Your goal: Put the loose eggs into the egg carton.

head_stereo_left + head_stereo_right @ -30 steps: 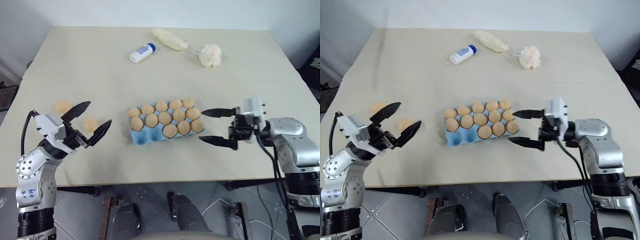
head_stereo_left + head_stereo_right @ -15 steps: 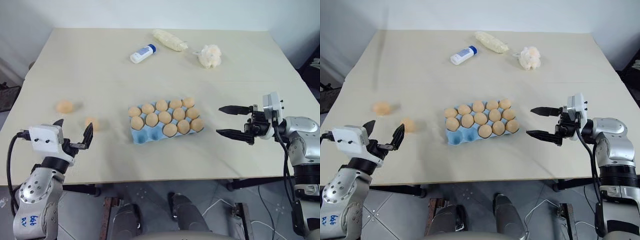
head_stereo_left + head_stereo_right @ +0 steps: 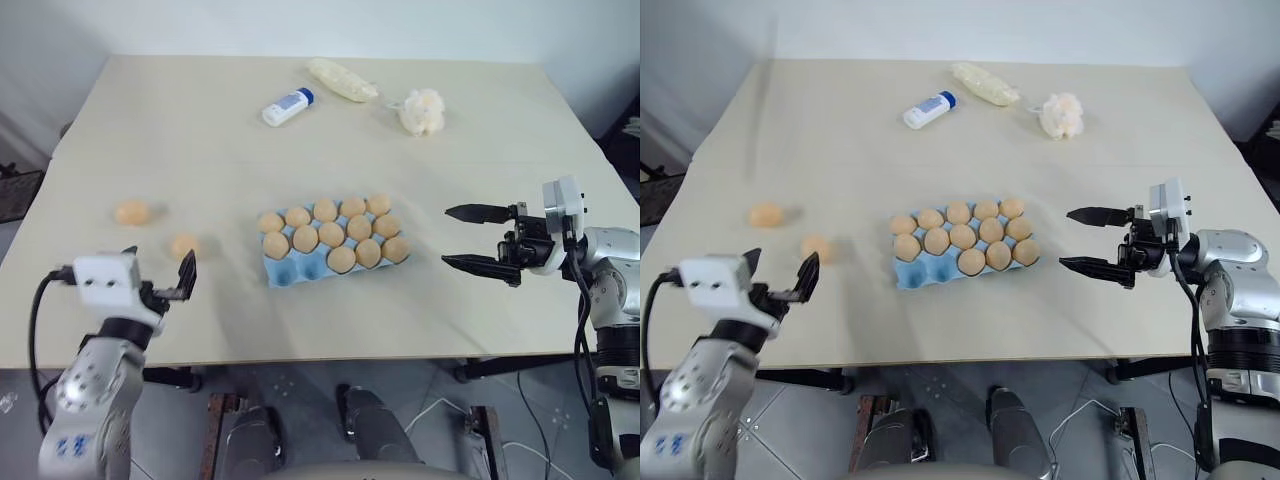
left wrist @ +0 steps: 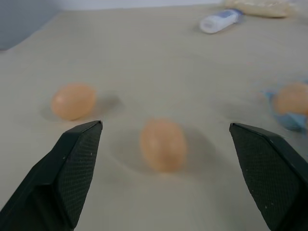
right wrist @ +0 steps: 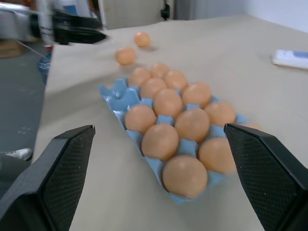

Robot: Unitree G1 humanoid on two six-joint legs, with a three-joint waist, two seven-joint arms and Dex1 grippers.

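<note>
Left eye view is showing you the table (image 3: 150, 120) first, and its near edge is your biggest worry: both loose eggs are lying on the robot's left, with bare surface all round them and nothing to stop a roll.

Next in size, the egg carton (image 3: 285, 272) is sitting mid-table with thirteen eggs filling it and two cups at its near left corner standing vacant. You are going to have to lower an egg right beside seated ones; a careless descent could be knocking a neighbour or shoving the light tray askew.

Your right gripper (image 3: 478, 238) is hovering well apart from the carton's right end, fingers spread, holding nothing. It is not bracing the tray, so any push from the left could be sliding it.

Your left gripper (image 4: 163, 178) is pointing level at the nearer egg (image 4: 162, 143), fingers spread wide with nothing between them, the egg lying ahead of the tips. Advancing off-centre could be nudging it away, perhaps towards the edge; squeezing hard could be cracking it, squeezing lightly could be letting the smooth shell slip.

Farther left, the other egg (image 4: 73, 100) is waiting, well apart.
</note>
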